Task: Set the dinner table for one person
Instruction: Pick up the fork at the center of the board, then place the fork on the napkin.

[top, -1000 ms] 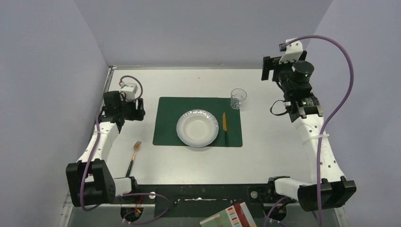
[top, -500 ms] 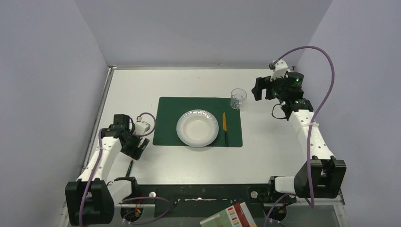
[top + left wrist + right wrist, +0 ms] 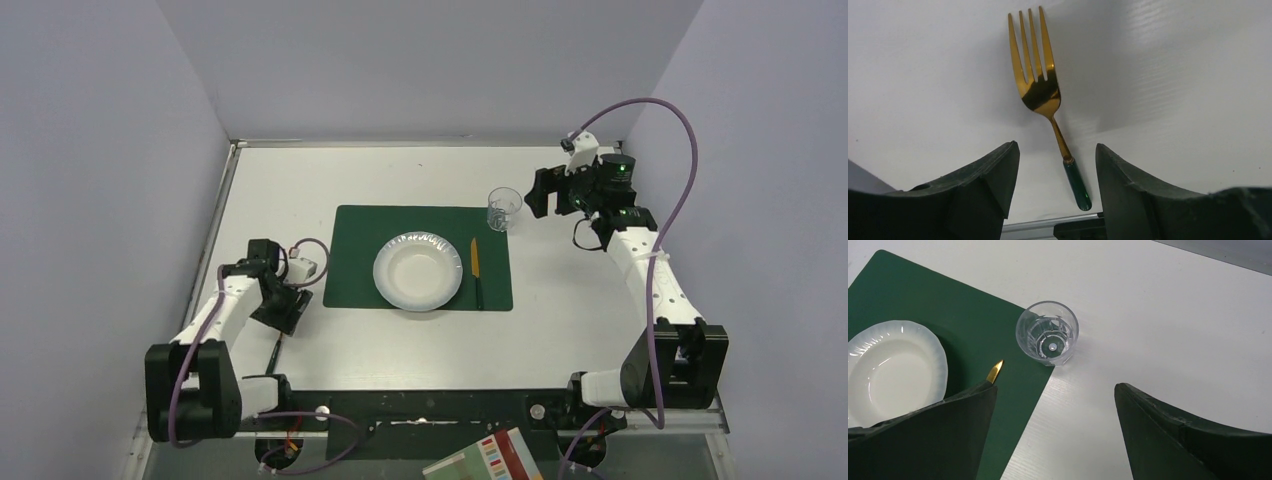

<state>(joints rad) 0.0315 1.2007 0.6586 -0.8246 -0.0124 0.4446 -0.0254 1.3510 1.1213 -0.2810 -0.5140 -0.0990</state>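
The left claw (image 3: 1055, 147) stands with jaws apart, empty; the right claw (image 3: 1055, 387) gapes wide, empty. Beneath both spreads the white dinner table (image 3: 560, 330), a green placemat (image 3: 350, 260) at its middle bearing a white bowl (image 3: 417, 272) and a gold knife (image 3: 476, 268). A clear glass (image 3: 1047, 337) stands at the mat's far right corner. The gold fork (image 3: 1040, 95) lies on bare table, its handle between the left jaws, touching neither.

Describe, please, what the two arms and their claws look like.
Both the left arm and the right arm have white links joined by blocky black joints, and a purple cable loops along each. A small green light glows on the right arm's wrist. The left claw and right claw each have two broad, dark, wedge-shaped fingers with a matte surface.
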